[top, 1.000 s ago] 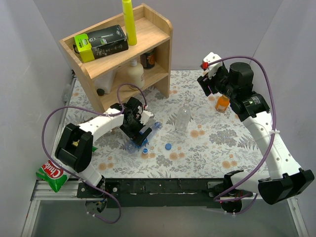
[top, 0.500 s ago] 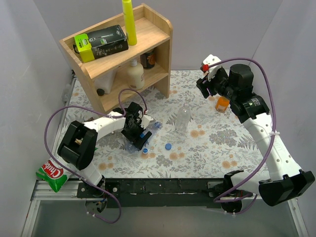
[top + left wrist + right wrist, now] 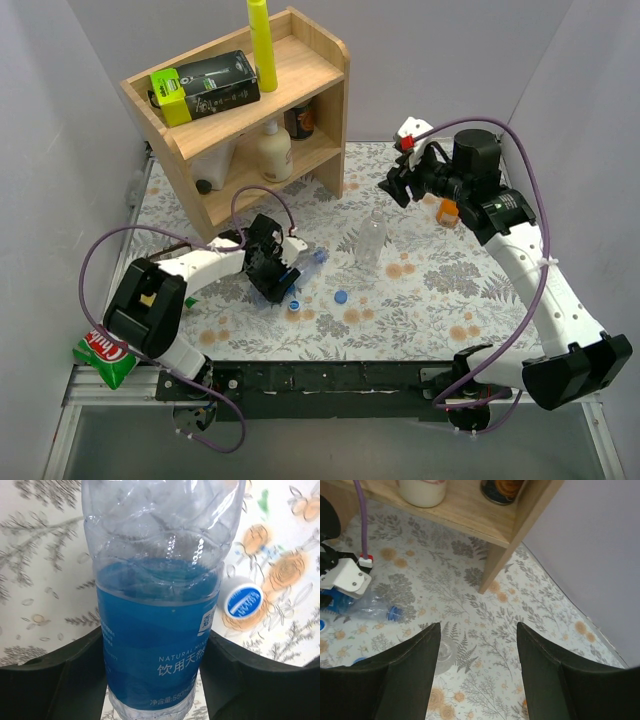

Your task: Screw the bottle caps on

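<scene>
Near left, off the mat's edge: green-and-red snack bag [image 3: 100,352]. Far left: wooden shelf [image 3: 310,55], with a green-and-black box [image 3: 205,85] and a yellow tube [image 3: 260,40] on top, and a cream lotion bottle [image 3: 272,150] on the lower level. Left of centre: left gripper [image 3: 280,275] low on the floral mat [image 3: 420,300], fingers [image 3: 50,690] pressed to both sides of the blue-label bottle [image 3: 157,645], gripping it. Bottle on its side, neck to the right. Just near-right of it, loose on the mat: white-and-blue cap [image 3: 295,306], then blue cap [image 3: 342,297], the two apart. Centre: clear unlabelled bottle [image 3: 372,240], upright, mouth uncovered. Just far-right of it: right gripper [image 3: 397,187], raised off the mat, jaws spread wide, holding nothing. Far right: short orange bottle [image 3: 449,211], upright, partly hidden behind the right arm.
</scene>
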Robot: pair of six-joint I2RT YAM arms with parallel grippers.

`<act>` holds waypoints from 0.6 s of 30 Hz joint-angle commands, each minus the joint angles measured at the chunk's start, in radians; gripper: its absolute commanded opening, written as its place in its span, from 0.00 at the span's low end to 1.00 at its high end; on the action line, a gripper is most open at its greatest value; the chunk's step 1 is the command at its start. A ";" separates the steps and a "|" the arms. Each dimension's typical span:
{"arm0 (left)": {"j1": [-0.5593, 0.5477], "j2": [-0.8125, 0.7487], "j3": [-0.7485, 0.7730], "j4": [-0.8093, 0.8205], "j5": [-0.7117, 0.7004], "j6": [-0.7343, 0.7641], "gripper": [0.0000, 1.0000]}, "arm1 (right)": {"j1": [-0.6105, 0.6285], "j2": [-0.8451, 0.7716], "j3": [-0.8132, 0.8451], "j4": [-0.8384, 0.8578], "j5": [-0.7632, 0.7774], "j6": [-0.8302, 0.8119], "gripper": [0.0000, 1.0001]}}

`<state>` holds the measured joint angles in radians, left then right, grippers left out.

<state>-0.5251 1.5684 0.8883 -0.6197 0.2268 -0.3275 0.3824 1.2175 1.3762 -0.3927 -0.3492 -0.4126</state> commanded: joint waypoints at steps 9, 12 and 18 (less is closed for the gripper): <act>0.004 -0.427 -0.035 -0.071 0.059 0.134 0.55 | 0.056 0.154 0.132 -0.236 -0.546 -0.156 0.69; 0.004 -0.565 -0.052 -0.045 0.115 0.198 0.54 | 0.069 0.227 0.179 -0.259 -0.603 -0.119 0.69; 0.004 -0.656 -0.040 -0.008 0.166 0.165 0.50 | 0.072 0.397 0.302 -0.167 -0.783 0.184 0.73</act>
<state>-0.5251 0.9241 0.8307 -0.6498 0.3305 -0.1692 0.4534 1.5379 1.5707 -0.5999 -0.9543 -0.4152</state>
